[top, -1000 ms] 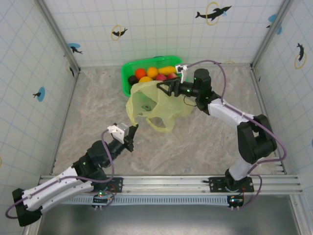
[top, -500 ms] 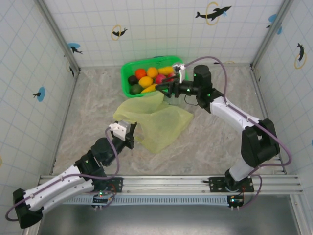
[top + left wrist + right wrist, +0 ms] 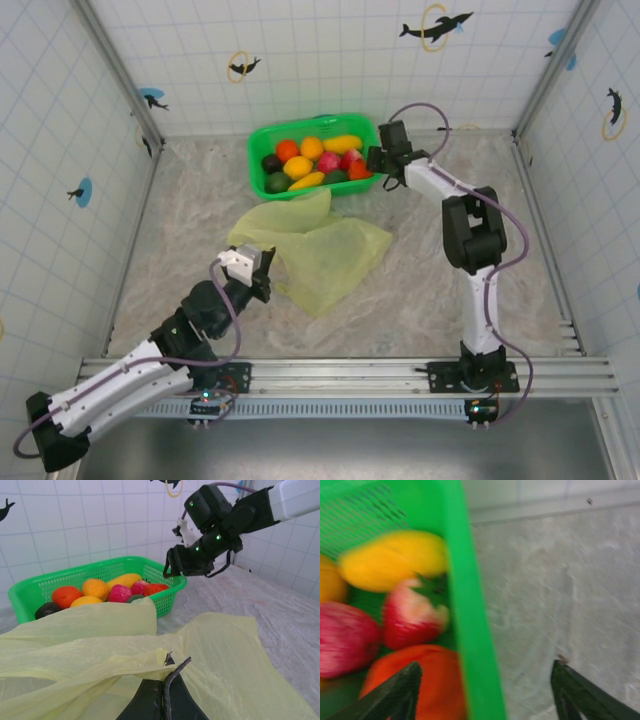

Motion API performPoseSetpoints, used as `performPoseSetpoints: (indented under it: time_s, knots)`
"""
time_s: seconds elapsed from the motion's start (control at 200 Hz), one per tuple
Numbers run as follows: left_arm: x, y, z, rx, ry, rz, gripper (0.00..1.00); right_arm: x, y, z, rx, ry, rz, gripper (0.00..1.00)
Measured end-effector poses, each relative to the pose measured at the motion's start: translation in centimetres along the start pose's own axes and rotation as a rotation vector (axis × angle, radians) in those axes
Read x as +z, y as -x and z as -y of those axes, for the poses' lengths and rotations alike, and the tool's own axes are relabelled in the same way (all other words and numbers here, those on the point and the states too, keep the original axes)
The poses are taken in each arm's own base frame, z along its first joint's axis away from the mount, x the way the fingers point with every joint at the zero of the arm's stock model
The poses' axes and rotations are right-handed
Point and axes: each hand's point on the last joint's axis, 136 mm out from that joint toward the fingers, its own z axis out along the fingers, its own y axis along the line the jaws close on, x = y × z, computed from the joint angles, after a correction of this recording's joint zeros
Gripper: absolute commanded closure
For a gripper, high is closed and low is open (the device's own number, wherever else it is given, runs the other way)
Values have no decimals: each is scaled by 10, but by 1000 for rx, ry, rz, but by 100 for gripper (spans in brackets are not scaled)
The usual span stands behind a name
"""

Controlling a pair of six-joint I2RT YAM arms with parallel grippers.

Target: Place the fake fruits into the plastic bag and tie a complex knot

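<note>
Left wrist view: left gripper (image 3: 167,682) clamped on thin yellow-green plastic bag (image 3: 100,645), likely anchoring it; right gripper (image 3: 487,685) spread open by small glossy plastic fruits (image 3: 390,560), probably to grip the basket's rim.

Bright green rigid mesh basket (image 3: 167,602) stands at the far edge of the worktop (image 3: 450,290), slightly left of its middle. Worktop surface is a mottled beige, stone-patterned. White tiled walls (image 3: 330,60) enclose three sides and carry sea-animal stickers (image 3: 436,25). An aluminium rail (image 3: 350,372) runs along the near edge.
</note>
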Motion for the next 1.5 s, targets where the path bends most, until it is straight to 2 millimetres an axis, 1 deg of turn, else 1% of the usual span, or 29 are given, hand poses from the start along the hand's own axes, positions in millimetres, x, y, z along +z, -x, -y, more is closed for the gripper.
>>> performPoseSetpoints:
  time_s: [0.055, 0.165, 0.24, 0.315, 0.38, 0.445, 0.57, 0.621, 0.671, 0.726, 0.771, 0.846, 0.951, 1.011, 1.051, 1.096, 1.126, 1.141, 1.146, 1.191, 1.206, 1.221, 1.236, 1.256, 1.276, 1.286, 1.336, 1.421, 1.501]
  knots:
    - [-1, 2, -1, -2, 6, 7, 100, 4, -8, 10, -1, -53, -22, 44]
    - [-3, 4, -5, -6, 27, 18, 100, 1, -6, 24, 8, -130, -9, 58]
    - [-3, 5, -8, -7, 42, 22, 100, 0, -7, 38, 25, -178, 0, 60]
    - [-4, 6, -11, -9, 59, 27, 100, -7, -11, 58, 49, -228, 1, 61]
    - [-5, 8, -16, -11, 82, 34, 100, -18, -17, 82, 77, -275, -1, 61]
    - [-7, 10, -21, -15, 113, 42, 100, -34, -25, 113, 120, -330, -1, 61]
    - [-11, 13, -35, -22, 185, 59, 100, -73, -42, 187, 224, -457, 14, 60]
    - [-12, 14, -41, -24, 219, 62, 100, -88, -48, 214, 261, -511, 22, 58]
    - [-14, 14, -46, -27, 248, 64, 100, -102, -53, 240, 293, -569, 31, 52]
    - [-15, 14, -50, -28, 274, 66, 100, -114, -57, 261, 314, -619, 38, 43]
    - [-16, 14, -54, -29, 295, 67, 100, -121, -57, 271, 321, -644, 45, 37]
    - [-18, 13, -59, -32, 329, 66, 100, -129, -52, 273, 300, -651, 58, 29]
    - [-18, 7, -70, -40, 394, 42, 100, -138, -35, 253, 234, -621, 103, 27]
    - [-16, 0, -74, -45, 424, 12, 100, -144, -22, 229, 185, -579, 146, 30]
    - [-14, -3, -76, -49, 440, -8, 100, -149, -12, 208, 151, -536, 176, 38]
    - [-11, -4, -76, -51, 448, -26, 100, -153, -3, 181, 107, -470, 210, 51]
    - [-9, -3, -76, -55, 451, -36, 100, -156, 2, 156, 70, -400, 235, 61]
    - [-8, -3, -76, -55, 450, -44, 100, -158, 3, 142, 42, -360, 242, 64]
    - [-7, -2, -76, -56, 450, -45, 100, -158, 3, 139, 42, -351, 245, 69]
    - [-3, 2, -73, -59, 443, -55, 100, -163, 1, 97, -12, -214, 261, 81]
    - [-2, 4, -72, -61, 439, -56, 100, -165, -2, 79, -44, -156, 259, 85]
    - [-1, 7, -71, -63, 435, -56, 100, -166, -4, 69, -52, -120, 259, 87]
    - [1, 10, -69, -67, 429, -55, 100, -169, -9, 52, -80, -59, 254, 88]
    - [3, 14, -67, -69, 421, -56, 100, -172, -14, 34, -91, 6, 252, 88]
    - [5, 17, -65, -72, 411, -57, 100, -176, -23, 9, -129, 100, 238, 88]
    - [6, 19, -64, -72, 406, -57, 100, -177, -26, 2, -134, 127, 232, 88]
    - [11, 29, -58, -78, 377, -52, 100, -189, -52, -47, -195, 334, 180, 88]
    - [17, 45, -47, -88, 316, -49, 100, -212, -103, -103, -286, 591, 78, 88]
    - [22, 59, -34, -95, 245, -46, 100, -238, -151, -138, -359, 775, -12, 87]
